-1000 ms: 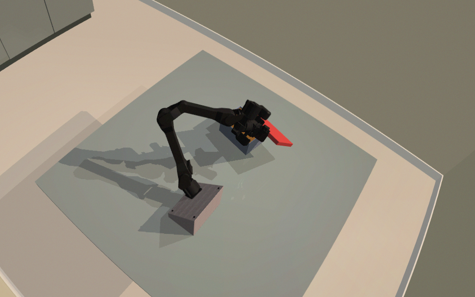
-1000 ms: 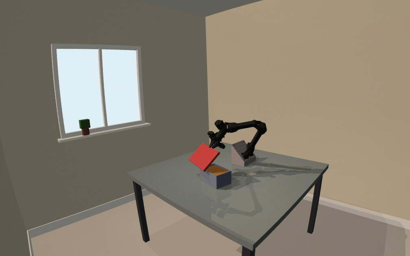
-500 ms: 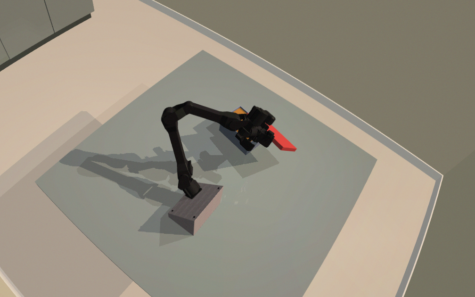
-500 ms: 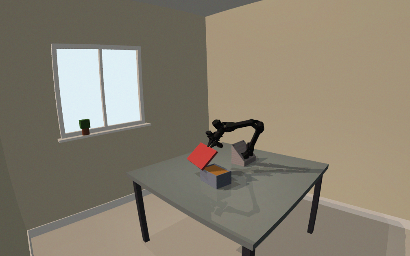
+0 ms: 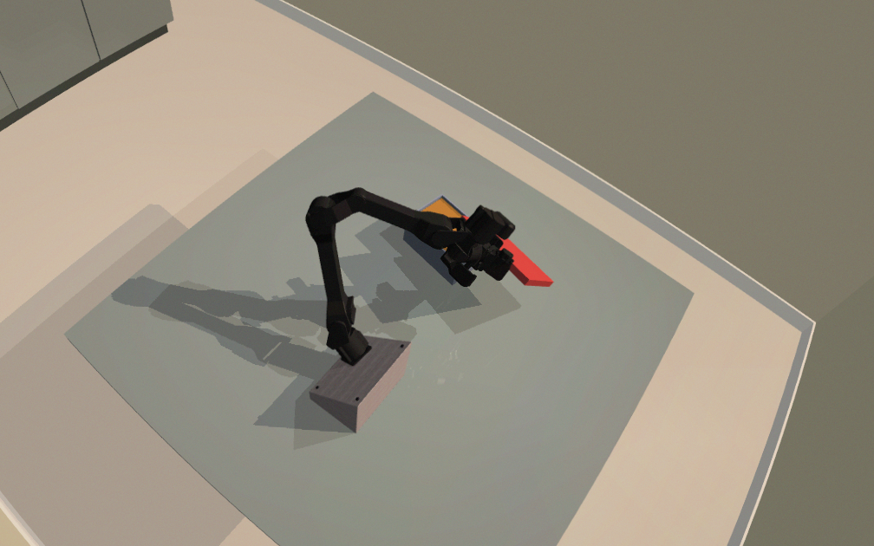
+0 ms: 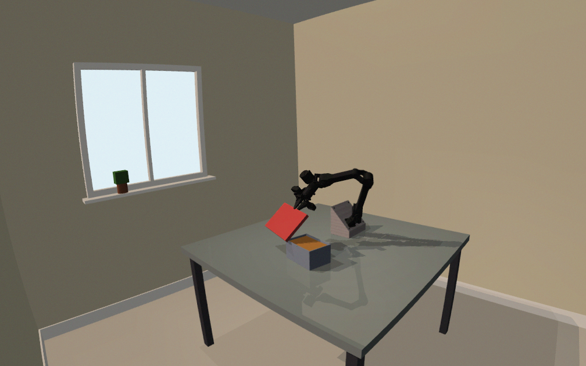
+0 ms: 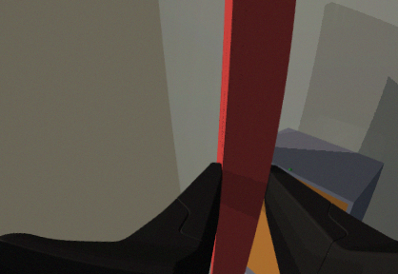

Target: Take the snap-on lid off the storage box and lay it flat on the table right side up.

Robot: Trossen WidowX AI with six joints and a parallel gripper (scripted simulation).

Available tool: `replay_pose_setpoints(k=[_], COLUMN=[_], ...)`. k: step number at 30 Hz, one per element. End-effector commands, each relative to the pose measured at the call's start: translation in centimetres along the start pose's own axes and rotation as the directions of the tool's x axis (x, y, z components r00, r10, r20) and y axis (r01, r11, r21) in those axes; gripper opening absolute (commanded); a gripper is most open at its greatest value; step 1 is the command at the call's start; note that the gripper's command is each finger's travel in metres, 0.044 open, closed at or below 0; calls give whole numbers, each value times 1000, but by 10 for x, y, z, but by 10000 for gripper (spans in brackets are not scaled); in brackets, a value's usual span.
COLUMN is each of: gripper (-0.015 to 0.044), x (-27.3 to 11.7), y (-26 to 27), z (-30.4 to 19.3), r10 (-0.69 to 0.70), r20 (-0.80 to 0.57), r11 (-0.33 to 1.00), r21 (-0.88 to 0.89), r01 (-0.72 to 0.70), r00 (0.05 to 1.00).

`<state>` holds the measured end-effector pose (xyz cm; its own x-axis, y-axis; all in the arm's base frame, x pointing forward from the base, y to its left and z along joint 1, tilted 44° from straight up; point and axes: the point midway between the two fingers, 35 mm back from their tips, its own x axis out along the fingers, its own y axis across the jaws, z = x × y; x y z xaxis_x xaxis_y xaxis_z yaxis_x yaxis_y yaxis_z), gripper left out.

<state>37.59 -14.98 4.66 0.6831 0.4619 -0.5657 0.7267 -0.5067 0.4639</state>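
A flat red snap-on lid (image 6: 286, 221) hangs in the air, steeply tilted, its lower edge just above and beside the open storage box (image 6: 308, 254), its upper edge pinched by the tool (image 6: 302, 205). From the wrist view the lid (image 7: 256, 116) appears edge-on, running up the middle of the picture, with the tool's two black fingers pressed closed against its two faces, one on each side. The tool is nearly closed, held apart only by the thickness of the lid

The storage box is grey-blue with an orange inside, and it stands on the grey worktop (image 6: 377, 282) with its top uncovered. From above, the box (image 5: 437, 206) is mostly hidden under the black arm (image 5: 331, 271), and the lid (image 5: 528, 268) juts out past the box toward the worktop's far edge

The arm rises from a grey sloped base block (image 5: 358, 390) set well apart from the box, bends at a high elbow and reaches across to the lid

A window (image 6: 142, 127) with a small potted plant (image 6: 121, 180) on its sill is set in the wall behind
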Motion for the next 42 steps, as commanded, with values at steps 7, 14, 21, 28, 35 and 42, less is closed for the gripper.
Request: replay_pose_setpoints(k=[7,14,21,28,35,42], gripper=[0,0,0,0,0,0], x=[-4,-6,-7,-8,-10,-11], y=[5,4,3,2,2,1], z=[19,33,47,61,75,89], r10=[13,13,13,13,13,14], r20=[-1,0,1,1,2,2], r11=[1000,1000,1000,1000,1000,1000], r21=[-15,-16,-16,-17,-18,-18], r01=[-13,-13,-13,-13,-13,-14], r00=[1000,1000,1000,1000,1000,1000])
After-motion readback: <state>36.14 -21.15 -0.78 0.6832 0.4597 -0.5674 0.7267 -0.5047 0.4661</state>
